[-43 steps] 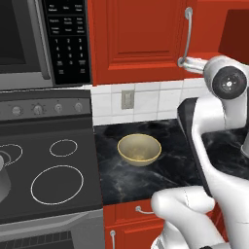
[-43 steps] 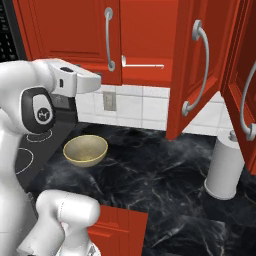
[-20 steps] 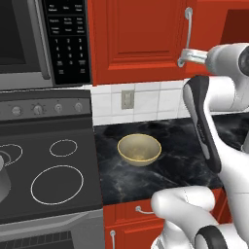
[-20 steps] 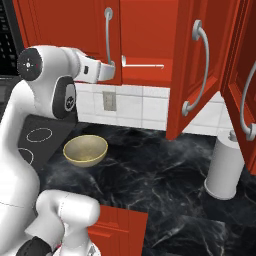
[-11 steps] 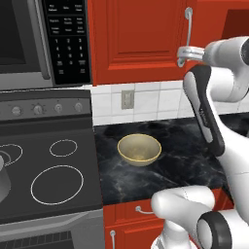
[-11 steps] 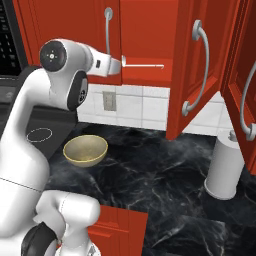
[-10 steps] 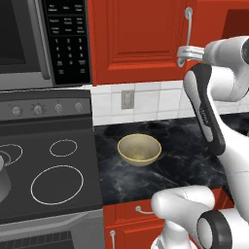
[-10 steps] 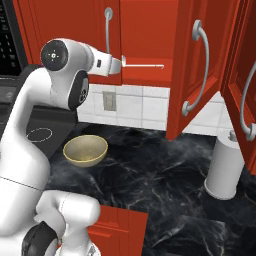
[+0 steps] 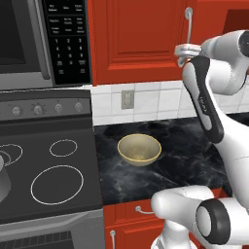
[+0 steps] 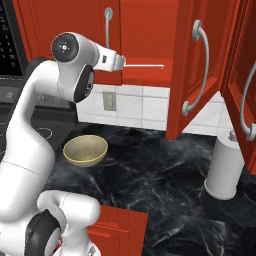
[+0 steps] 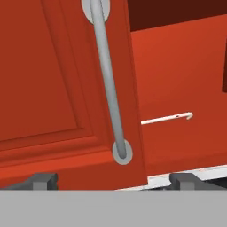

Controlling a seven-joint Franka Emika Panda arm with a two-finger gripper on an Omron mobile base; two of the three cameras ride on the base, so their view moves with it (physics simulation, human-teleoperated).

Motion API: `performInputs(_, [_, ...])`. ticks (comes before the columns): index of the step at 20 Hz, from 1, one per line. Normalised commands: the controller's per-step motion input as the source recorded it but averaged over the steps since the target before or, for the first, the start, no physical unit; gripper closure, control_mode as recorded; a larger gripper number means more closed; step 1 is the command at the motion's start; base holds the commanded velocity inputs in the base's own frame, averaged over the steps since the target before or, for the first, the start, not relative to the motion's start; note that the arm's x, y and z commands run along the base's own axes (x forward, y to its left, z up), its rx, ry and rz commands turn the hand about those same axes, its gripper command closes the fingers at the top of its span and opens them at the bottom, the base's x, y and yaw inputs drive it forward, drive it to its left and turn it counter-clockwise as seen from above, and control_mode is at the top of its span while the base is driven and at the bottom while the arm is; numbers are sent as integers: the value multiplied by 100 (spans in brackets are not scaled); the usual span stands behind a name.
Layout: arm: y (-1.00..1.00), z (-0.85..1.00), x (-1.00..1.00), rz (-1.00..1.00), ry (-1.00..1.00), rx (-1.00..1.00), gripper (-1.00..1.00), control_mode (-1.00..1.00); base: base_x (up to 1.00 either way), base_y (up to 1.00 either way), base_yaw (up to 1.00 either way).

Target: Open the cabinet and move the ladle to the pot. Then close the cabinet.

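Hand [image 11: 113, 179] open beside double-door cabinet's edge [image 11: 135, 88], ladle [image 11: 167, 118] beyond.

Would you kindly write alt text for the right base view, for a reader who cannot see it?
A white robot arm reaches its open gripper toward the closed left door's handle, with a thin white ladle lying inside the open red wall cabinet. Below, a yellowish bowl and a white canister stand on the black marble counter.

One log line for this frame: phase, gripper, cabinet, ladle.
phase: reaching for left door handle | gripper: open, empty | cabinet: right door open | ladle: lying on cabinet shelf, ungrasped
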Motion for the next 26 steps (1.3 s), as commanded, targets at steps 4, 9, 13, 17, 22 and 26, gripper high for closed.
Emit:
performInputs(4, [8, 0, 34, 0, 12, 3, -100, -100, 0, 0, 0])
performInputs(9, [1, 0, 36, 0, 11, 3, -100, -100, 0, 0, 0])
performInputs(13, [0, 0, 30, 0, 6, 1, -100, -100, 0, 0, 0])
performInputs(17, [0, 0, 25, 1, 4, 0, -100, -100, 0, 0, 0])
performInputs(22, [0, 0, 14, 3, 1, 1, -100, -100, 0, 0, 0])
performInputs(26, [0, 0, 16, 7, 0, 4, -100, -100, 0, 0, 0])
